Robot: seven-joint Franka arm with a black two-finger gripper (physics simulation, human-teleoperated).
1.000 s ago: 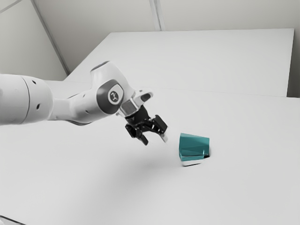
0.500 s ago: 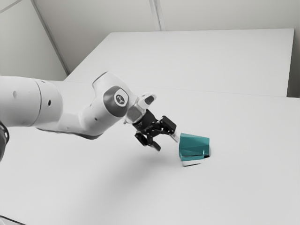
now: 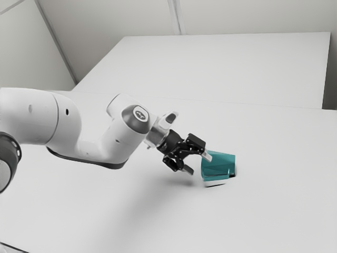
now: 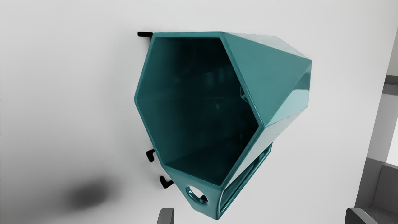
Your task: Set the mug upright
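My gripper is beside the teal mug in the exterior view, on the side of its mouth, with one fingertip overlapping the mug's edge there. The faceted mug lies on its side on the white table. In the wrist view the mug shows its dark, hollow mouth turned toward the camera, and its angular handle reaches toward my gripper. The two fingers stand wide apart with nothing held between them. Whether a finger touches the mug I cannot tell.
The white table carries the mug. Beyond it in the exterior view is another pale flat surface. Small black marks lie beside the mug's rim in the wrist view, and grey structures stand past the table's edge.
My gripper has moved toward the exterior view's right and slightly down in that view, closing the distance to the mug. The mug has stayed where it was.
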